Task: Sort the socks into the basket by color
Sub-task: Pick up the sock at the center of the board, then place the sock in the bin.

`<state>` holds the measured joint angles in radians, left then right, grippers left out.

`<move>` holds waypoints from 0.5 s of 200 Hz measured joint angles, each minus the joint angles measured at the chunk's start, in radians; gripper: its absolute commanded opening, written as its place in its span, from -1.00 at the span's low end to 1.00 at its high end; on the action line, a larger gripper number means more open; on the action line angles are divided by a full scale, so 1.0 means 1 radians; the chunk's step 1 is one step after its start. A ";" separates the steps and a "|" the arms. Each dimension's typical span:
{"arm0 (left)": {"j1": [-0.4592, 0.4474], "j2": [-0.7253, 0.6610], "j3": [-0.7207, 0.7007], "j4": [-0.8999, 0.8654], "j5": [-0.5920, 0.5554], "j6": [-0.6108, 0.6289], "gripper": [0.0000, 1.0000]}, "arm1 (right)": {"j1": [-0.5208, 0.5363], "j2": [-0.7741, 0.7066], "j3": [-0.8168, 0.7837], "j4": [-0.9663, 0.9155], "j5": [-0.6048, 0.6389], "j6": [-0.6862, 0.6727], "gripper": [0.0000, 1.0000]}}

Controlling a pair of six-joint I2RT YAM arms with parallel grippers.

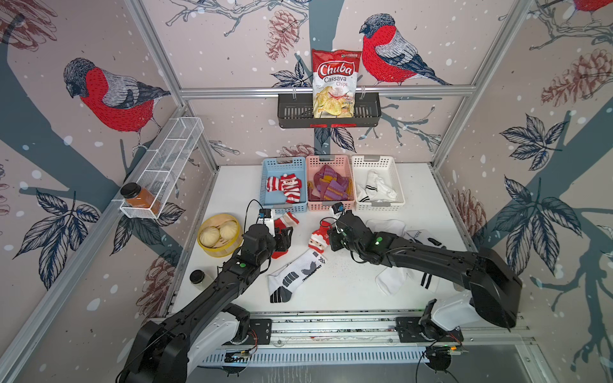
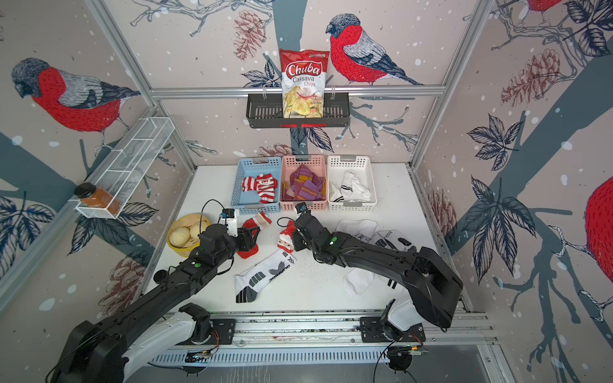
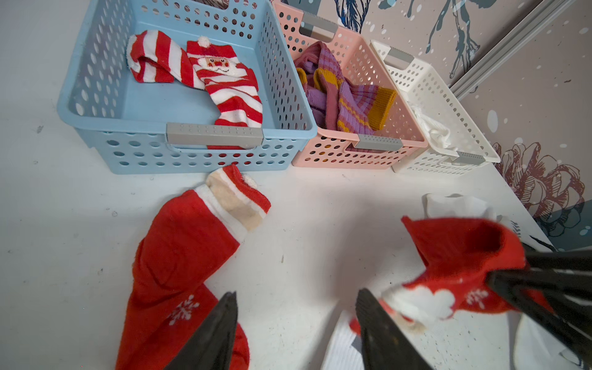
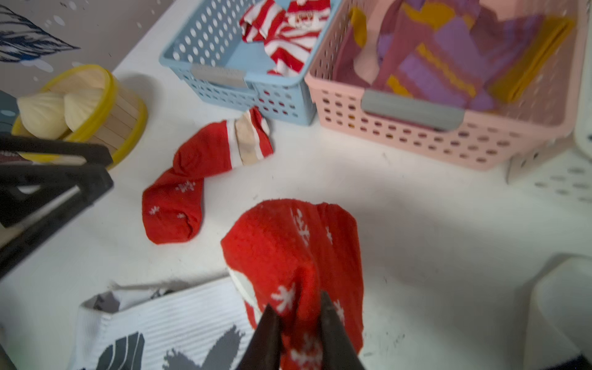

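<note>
One red Santa sock (image 4: 288, 253) is pinched in the right gripper (image 4: 296, 301); the left gripper (image 3: 296, 291) stands open.

The right claw (image 4: 298, 315) pinches a red snowflake sock (image 4: 288, 250), its jaws nearly together on a fold. From it, a cuffed red sock (image 4: 189, 182) lies flat on the table (image 4: 416, 224) at eleven o'clock, and the pink basket (image 4: 400, 141) stands at one o'clock.

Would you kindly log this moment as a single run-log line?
right gripper: shut on Santa sock | left gripper: open over loose red sock | blue basket: holds striped socks
</note>
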<state>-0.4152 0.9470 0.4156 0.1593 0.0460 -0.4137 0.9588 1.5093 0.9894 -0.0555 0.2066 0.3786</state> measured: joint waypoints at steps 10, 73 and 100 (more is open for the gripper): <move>0.000 -0.008 -0.001 -0.002 -0.002 -0.001 0.20 | -0.022 0.031 0.055 0.003 -0.005 -0.019 -0.57; 0.000 -0.041 -0.030 -0.007 -0.003 -0.018 0.20 | -0.117 0.290 0.430 0.044 -0.118 -0.130 -0.59; 0.000 -0.052 -0.037 -0.008 -0.004 -0.024 0.20 | -0.151 0.395 0.552 0.054 -0.183 -0.156 -0.59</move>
<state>-0.4152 0.8951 0.3786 0.1513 0.0418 -0.4381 0.8078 1.9041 1.5417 -0.0013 0.0231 0.2222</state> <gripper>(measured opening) 0.599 0.204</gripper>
